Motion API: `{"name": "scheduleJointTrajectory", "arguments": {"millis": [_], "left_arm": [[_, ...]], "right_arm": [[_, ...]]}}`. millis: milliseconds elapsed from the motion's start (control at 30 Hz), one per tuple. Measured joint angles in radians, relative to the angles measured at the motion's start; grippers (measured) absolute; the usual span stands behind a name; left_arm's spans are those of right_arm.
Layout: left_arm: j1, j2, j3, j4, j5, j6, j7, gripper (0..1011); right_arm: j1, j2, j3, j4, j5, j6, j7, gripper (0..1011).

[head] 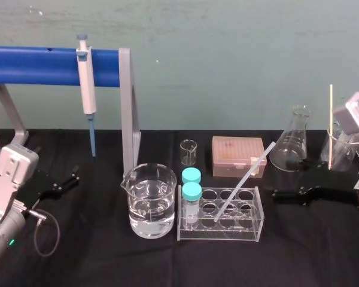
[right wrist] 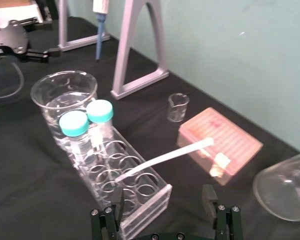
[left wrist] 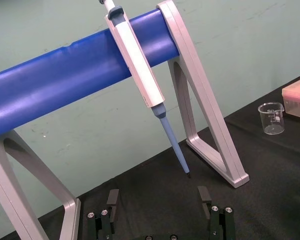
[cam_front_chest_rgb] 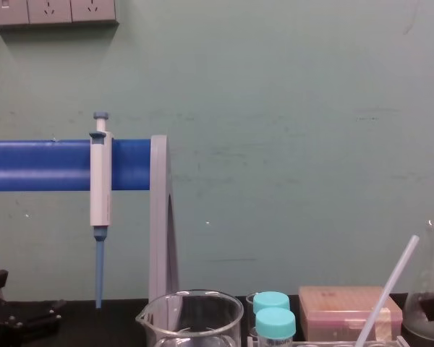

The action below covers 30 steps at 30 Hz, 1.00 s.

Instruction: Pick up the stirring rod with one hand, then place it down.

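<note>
Over black cloth, the right hand spreads wide, empty, near the stirring rod.

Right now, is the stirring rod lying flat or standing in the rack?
Neither: the rod leans tilted, its lower end in a rack hole, its upper end slanting up toward the pink box.

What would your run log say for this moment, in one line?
stirring rod: leaning in tube rack, ungrasped | right hand: open, right of rack | left hand: open, near pipette stand

pipette hangs on blue stand | beaker beside tube rack | pink box behind
</note>
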<state>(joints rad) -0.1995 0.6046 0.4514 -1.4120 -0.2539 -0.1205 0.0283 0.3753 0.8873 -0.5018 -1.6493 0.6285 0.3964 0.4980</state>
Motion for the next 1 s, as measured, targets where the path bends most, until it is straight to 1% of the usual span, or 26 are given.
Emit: {"name": "scheduleJointTrajectory", "arguments": {"millis": [33,133,167,200,233,267,300,367,400,433,467,567,600,667,700,767,800,933,1000], "left_arm": [[0.000,0.000,0.000,0.000,0.000,0.000,0.000,1000],[0.000,0.000,0.000,0.000,0.000,0.000,0.000,1000],[0.000,0.000,0.000,0.000,0.000,0.000,0.000,1000],[0.000,0.000,0.000,0.000,0.000,0.000,0.000,1000],[0.000,0.000,0.000,0.000,0.000,0.000,0.000,1000],[0.000,0.000,0.000,0.000,0.000,0.000,0.000,1000],[0.000,0.000,0.000,0.000,0.000,0.000,0.000,1000],[0.000,0.000,0.000,0.000,0.000,0.000,0.000,1000],[0.000,0.000,0.000,0.000,0.000,0.000,0.000,1000],[0.000,0.000,0.000,0.000,0.000,0.000,0.000,1000],[0.000,0.000,0.000,0.000,0.000,0.000,0.000,1000],[0.000,0.000,0.000,0.000,0.000,0.000,0.000,1000],[0.000,0.000,0.000,0.000,0.000,0.000,0.000,1000],[0.000,0.000,0.000,0.000,0.000,0.000,0.000,1000],[0.000,0.000,0.000,0.000,0.000,0.000,0.000,1000],[0.000,0.000,0.000,0.000,0.000,0.000,0.000,1000],[0.000,0.000,0.000,0.000,0.000,0.000,0.000,1000],[0.000,0.000,0.000,0.000,0.000,0.000,0.000,1000],[0.000,0.000,0.000,0.000,0.000,0.000,0.000,1000]], "right_arm": [[-0.014,0.004,0.008,-0.011,-0.004,-0.010,-0.015,1003],[-0.087,0.019,0.051,-0.059,-0.035,-0.062,-0.115,1003],[-0.100,0.019,0.058,-0.065,-0.040,-0.068,-0.133,1003],[-0.100,0.019,0.058,-0.065,-0.040,-0.068,-0.133,1003],[-0.133,0.018,0.071,-0.076,-0.055,-0.081,-0.180,1003],[-0.133,0.018,0.071,-0.076,-0.055,-0.081,-0.180,1003],[-0.155,0.013,0.078,-0.082,-0.068,-0.088,-0.211,1003],[-0.172,0.006,0.083,-0.084,-0.081,-0.099,-0.240,1003],[-0.189,-0.004,0.089,-0.084,-0.098,-0.120,-0.270,1003],[-0.198,-0.011,0.092,-0.083,-0.107,-0.136,-0.283,1003],[-0.212,-0.026,0.096,-0.073,-0.129,-0.174,-0.311,1003],[-0.229,-0.056,0.098,-0.049,-0.169,-0.242,-0.350,1003],[-0.237,-0.076,0.098,-0.028,-0.192,-0.287,-0.371,1003],[-0.242,-0.094,0.097,-0.009,-0.220,-0.327,-0.389,1003],[-0.245,-0.110,0.094,0.012,-0.242,-0.360,-0.403,1003],[-0.248,-0.125,0.090,0.029,-0.257,-0.380,-0.412,1003],[-0.250,-0.140,0.088,0.048,-0.265,-0.394,-0.418,1003],[-0.255,-0.173,0.084,0.085,-0.276,-0.417,-0.423,1003],[-0.257,-0.185,0.082,0.095,-0.281,-0.423,-0.425,1003]]}}
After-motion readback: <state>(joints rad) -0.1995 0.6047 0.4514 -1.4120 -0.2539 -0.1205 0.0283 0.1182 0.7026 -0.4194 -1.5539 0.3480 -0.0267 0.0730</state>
